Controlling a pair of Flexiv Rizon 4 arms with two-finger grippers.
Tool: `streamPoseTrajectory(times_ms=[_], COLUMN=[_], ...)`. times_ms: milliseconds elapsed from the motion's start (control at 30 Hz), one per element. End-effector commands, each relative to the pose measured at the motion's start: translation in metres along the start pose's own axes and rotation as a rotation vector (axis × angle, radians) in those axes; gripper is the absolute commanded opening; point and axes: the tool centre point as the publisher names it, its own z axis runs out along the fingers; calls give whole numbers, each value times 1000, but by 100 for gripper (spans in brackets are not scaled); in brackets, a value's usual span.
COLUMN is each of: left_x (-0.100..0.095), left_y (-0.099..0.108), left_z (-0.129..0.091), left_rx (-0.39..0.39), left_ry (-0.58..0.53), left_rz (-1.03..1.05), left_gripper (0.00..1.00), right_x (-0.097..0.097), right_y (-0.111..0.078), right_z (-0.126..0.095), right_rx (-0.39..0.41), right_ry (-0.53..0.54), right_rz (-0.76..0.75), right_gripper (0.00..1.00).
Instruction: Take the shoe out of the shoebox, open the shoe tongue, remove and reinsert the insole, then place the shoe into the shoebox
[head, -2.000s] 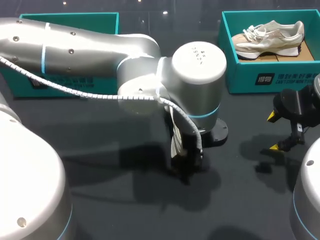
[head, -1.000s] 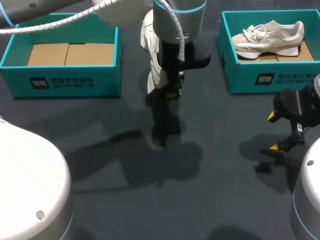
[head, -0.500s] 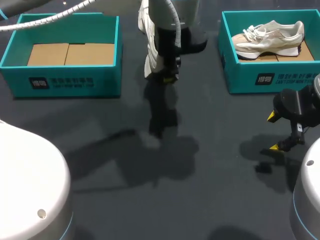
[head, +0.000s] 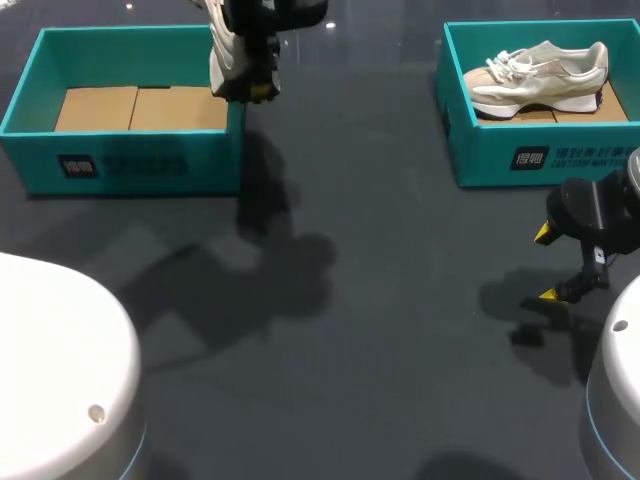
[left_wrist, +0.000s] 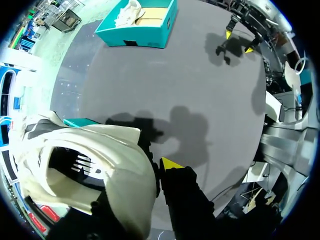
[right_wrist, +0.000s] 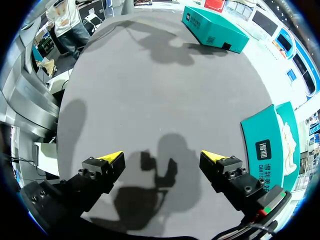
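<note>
My left gripper (head: 250, 85) is shut on a cream sneaker (head: 228, 55) that hangs upright over the right wall of the empty teal shoebox (head: 35, 120) at the back left. In the left wrist view the sneaker (left_wrist: 90, 170) fills the space by the gripper (left_wrist: 147, 172); one yellow fingertip (left_wrist: 170, 163) shows and the other is hidden behind the shoe. A second beige sneaker (head: 540, 72) lies in the right teal shoebox (head: 480, 160). My right gripper (head: 560, 265) hovers open over bare table at the right, with nothing between its fingers (right_wrist: 162, 157).
Cardboard lines the floor of the left shoebox. In the right wrist view the right shoebox (right_wrist: 265, 145) stands just beside the gripper, and the left shoebox (right_wrist: 215, 30) lies far ahead. The dark table (head: 380, 330) stretches between the boxes.
My left arm has carried the sneaker from the table's middle back and to the left, up to the left shoebox's right wall. The right arm has stayed still.
</note>
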Motion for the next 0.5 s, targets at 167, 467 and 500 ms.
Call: streamPoseTrajectory(times_ms=[167, 467, 500], left_x=[2, -93, -105], left_y=[5, 36, 42], left_z=[0, 13, 15], left_rx=[10, -23, -31], left_ry=[-4, -49, -62], left_rz=[1, 35, 33], left_gripper=[0, 0, 0], right_x=[2, 2, 2], right_y=[0, 0, 0], right_z=[-1, -1, -1], right_rx=[2, 2, 2], right_ry=[-3, -3, -3], right_rz=[0, 0, 0], right_gripper=[100, 100, 100])
